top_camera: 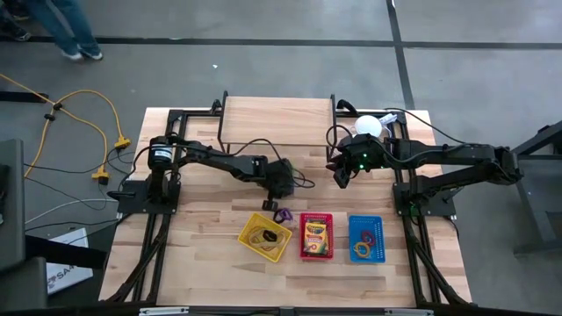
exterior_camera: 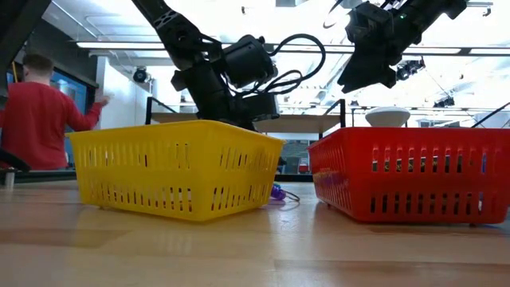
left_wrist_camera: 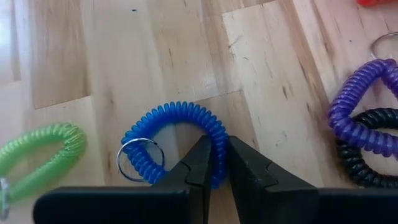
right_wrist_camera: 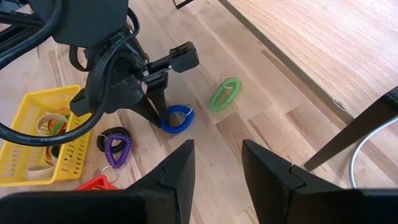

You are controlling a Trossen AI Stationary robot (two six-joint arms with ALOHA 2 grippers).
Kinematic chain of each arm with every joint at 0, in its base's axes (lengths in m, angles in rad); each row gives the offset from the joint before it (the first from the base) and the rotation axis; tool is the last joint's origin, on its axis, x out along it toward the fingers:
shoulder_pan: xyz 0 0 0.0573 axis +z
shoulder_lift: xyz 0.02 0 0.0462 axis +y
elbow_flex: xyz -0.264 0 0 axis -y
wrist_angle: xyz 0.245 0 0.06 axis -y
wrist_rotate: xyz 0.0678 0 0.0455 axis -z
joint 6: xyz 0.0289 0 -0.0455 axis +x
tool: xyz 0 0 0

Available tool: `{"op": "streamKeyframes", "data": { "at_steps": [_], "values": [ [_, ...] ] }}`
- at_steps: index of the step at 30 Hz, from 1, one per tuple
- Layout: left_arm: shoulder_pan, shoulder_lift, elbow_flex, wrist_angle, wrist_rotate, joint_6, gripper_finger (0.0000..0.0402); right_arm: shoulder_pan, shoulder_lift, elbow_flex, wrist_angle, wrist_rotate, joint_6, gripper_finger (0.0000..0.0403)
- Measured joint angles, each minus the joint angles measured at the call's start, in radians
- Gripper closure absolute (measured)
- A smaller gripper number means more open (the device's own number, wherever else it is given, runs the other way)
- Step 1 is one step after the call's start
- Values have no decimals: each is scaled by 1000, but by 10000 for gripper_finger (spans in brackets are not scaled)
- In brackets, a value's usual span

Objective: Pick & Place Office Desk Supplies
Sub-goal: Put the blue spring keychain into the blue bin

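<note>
1. the left gripper is angled down at the counter, jaws nipped on the blue coil.
2. the coil is lying flat between green coil and purple coil.
3. the right gripper is held raised, jaws apart, empty.

Bare wood around blue coil; purple coil lies near.
</note>
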Motion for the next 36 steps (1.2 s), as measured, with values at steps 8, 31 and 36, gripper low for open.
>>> {"op": "streamKeyframes", "data": {
  "at_steps": [8,31,36],
  "values": [
    [1,-94,-1,15,-3,-22,366,0,0,0,0,0,0,283],
    [0,-296,1,96,174,-180,366,0,0,0,0,0,0,283],
    [0,-296,1,139,240,-267,366,0,0,0,0,0,-5,283]
  ]
}}
